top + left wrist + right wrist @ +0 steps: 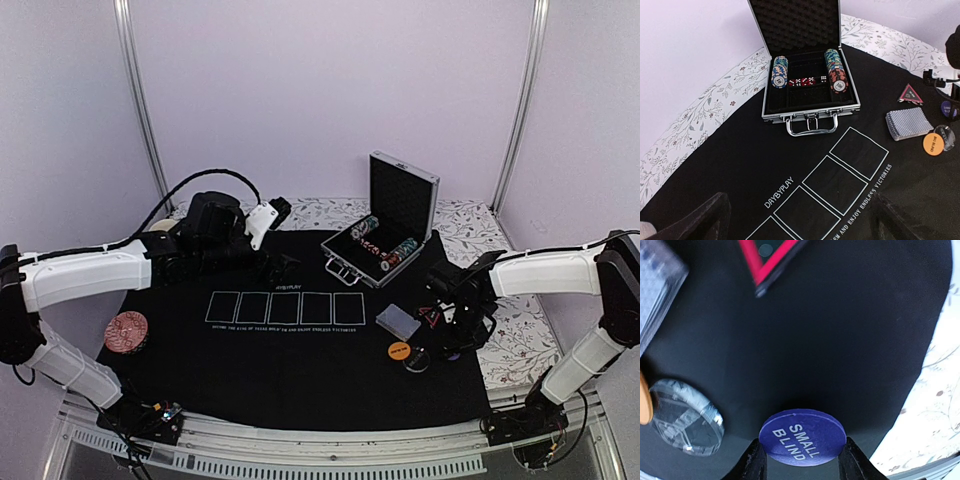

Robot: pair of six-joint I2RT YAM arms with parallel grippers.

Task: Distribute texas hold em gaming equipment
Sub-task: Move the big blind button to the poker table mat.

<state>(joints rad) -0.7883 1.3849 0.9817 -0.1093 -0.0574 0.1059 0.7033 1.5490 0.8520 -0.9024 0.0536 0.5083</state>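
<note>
My right gripper [802,462] is shut on a purple disc [802,437] marked SMALL BLIND, low over the black mat [280,370] at its right edge; the gripper also shows in the top view [450,335]. Near it lie a red-edged black triangle marker [772,255] [430,317], a grey-blue card deck [398,321] [909,122], an orange disc [399,350] [933,144] and a clear-looking disc [685,417]. Striped poker chips [780,71] [836,70] stand in rows in the open case. My left gripper [800,220] [278,266] is open and empty above the mat's card outlines.
The open silver case [400,200] [810,107] stands at the mat's back, with red dice [807,81] inside. A round red-and-white patterned disc-like thing [127,332] lies at the mat's left edge. A flowered cloth [520,340] shows around the mat.
</note>
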